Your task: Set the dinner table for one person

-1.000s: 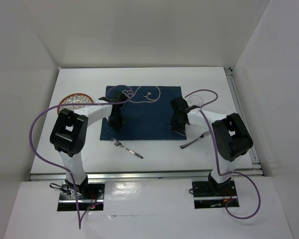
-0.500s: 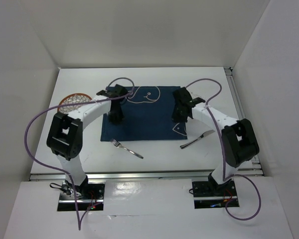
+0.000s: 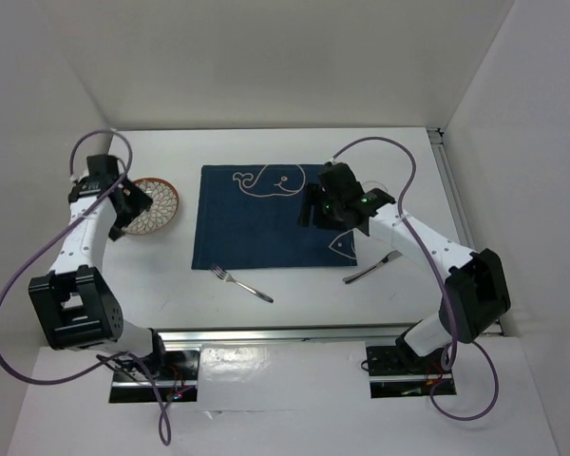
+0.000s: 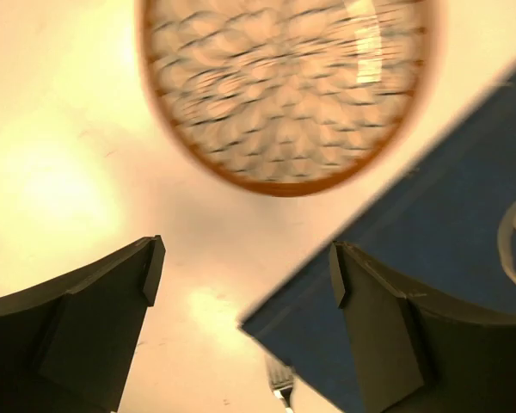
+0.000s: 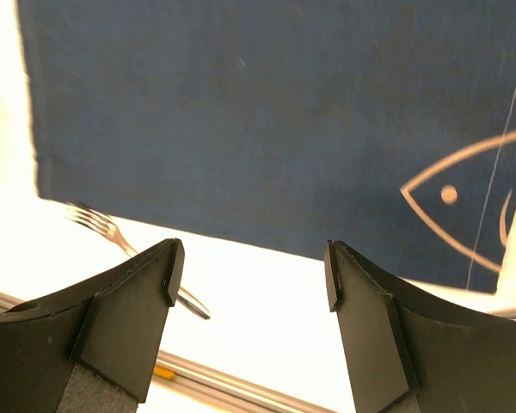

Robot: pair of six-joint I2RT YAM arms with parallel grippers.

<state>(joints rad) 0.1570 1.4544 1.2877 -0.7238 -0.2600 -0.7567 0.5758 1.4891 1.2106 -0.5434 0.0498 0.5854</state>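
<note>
- Under everything in view: the dinner table (image 3: 294, 150), white, smooth and flat, far larger than anything lying on it.
- In the middle of it: a navy mat (image 3: 266, 228), spread flat, with a white whale (image 3: 277, 178) drawn along the far edge and a fish (image 3: 342, 244) near the right near corner.
- Left of the mat, a little apart from it: a round plate (image 3: 157, 201) with an orange rim and a netted pattern (blurred in the left wrist view, clear from above).
- Just beside the mat's near edge, on bare table: a fork (image 3: 242, 283), lying slantwise, tines toward the mat's left near corner.
- Off the mat's right near corner, also on bare table: a knife (image 3: 370, 269), slantwise, not touching the mat as far as can be seen.
- For the left gripper (image 4: 245, 258): fingers spread wide, nothing between them but table. Placed by the plate's left side, with the plate ahead of the fingers and the mat's corner off to one side.
- For the right gripper (image 5: 254, 258): also spread wide and empty. Hangs over the mat's right half, pointing left across it. Between the fingers, only blue cloth and a strip of white table. To one side the fork, to the other the fish.
- Height of either gripper above the surface: well clear of it.
</note>
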